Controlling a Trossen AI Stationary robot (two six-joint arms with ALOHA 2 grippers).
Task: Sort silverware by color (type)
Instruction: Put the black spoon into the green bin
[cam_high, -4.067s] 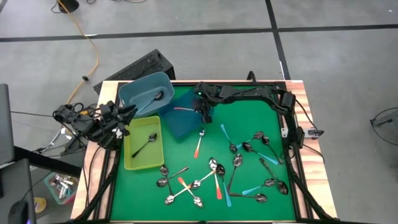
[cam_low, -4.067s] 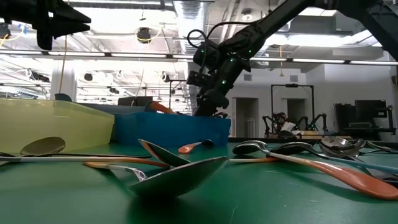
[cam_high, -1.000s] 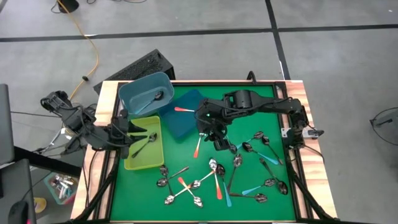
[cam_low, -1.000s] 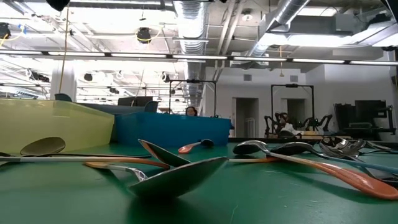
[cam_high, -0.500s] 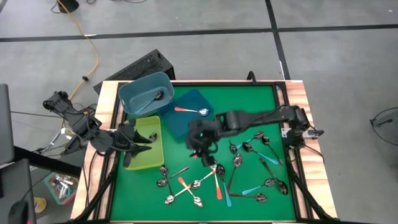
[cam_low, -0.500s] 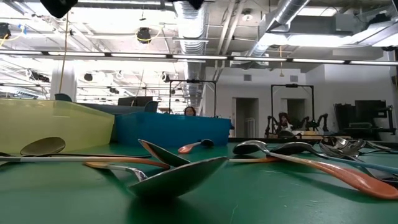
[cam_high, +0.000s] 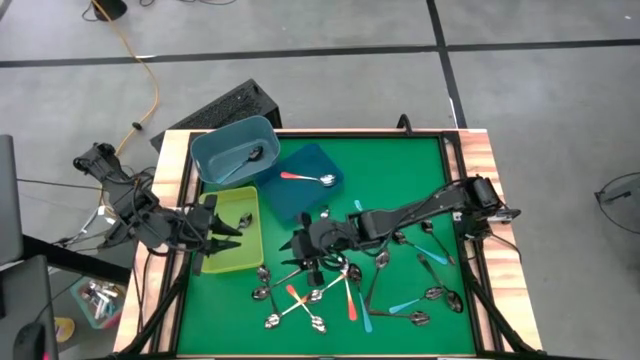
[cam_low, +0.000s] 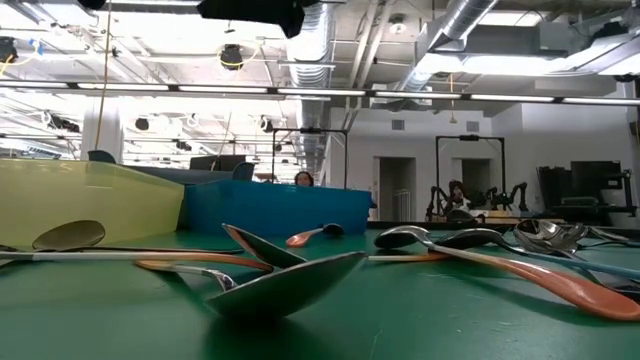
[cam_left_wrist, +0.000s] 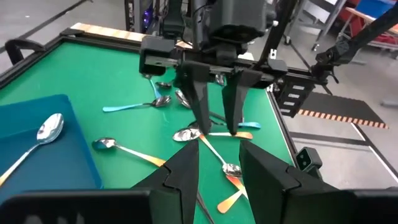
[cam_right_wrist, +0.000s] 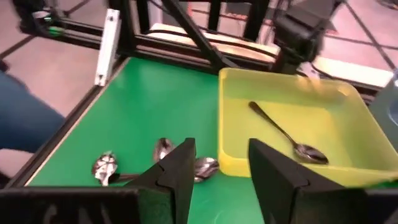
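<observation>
Beneath the open right claw lie scattered spoons

You get even, bright overhead light across the green mat, with only soft, short shadows. In the low view, ceiling fixtures burn bright, and the nearest spoon bowl carries pale glare and looks soft, out of focus. Just ahead of the right gripper, the yellow tray is slightly blurred; the room beyond is hazier.
</observation>
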